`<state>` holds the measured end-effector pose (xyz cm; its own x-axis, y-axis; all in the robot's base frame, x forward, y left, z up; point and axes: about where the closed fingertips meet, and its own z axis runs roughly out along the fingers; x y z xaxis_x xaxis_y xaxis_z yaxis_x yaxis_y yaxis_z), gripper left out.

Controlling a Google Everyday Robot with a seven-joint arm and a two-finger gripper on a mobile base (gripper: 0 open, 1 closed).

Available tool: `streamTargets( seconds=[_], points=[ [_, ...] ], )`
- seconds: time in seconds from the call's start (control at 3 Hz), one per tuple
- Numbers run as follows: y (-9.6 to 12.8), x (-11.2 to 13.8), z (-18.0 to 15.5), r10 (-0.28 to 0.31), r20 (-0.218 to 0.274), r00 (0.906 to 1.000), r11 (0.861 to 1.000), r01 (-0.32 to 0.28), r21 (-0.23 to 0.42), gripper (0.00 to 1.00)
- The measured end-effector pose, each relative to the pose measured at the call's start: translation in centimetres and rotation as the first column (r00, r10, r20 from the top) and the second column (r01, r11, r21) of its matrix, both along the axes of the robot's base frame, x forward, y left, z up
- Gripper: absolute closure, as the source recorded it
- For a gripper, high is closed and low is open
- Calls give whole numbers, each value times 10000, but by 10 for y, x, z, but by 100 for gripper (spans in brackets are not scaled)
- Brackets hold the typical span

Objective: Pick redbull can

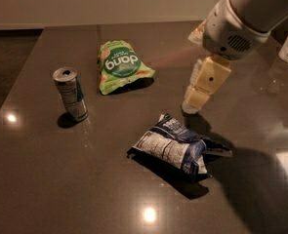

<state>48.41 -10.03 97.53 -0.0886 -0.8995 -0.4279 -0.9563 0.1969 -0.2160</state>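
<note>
Dark glossy counter (46,179) under dim light. Slim silver-and-blue redbull can (71,94) upright near the left edge, untouched. Behind it to the right, crumpled green snack bag (121,65); mid-counter, blue-and-white snack bag (170,150). Cream tool (196,99) hanging well apart on the right, open or closed impossible to tell. Likely risks: snagging a bag while crossing, or toppling the narrow can through an off-centre approach.

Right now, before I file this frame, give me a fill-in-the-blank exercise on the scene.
The redbull can stands ___ on the table.
The snack bag nearest it is ___ with white lettering.
In the picture, the gripper hangs to the ___ of the can, near the blue-and-white bag.
Missing: upright; green; right.
</note>
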Motion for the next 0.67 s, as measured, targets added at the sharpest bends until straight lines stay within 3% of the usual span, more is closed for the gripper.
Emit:
streamTargets(
  seconds=[0.67],
  points=[
    [102, 23, -15, 1079, 40, 9942, 9903, -1078, 873, 0]
  ],
)
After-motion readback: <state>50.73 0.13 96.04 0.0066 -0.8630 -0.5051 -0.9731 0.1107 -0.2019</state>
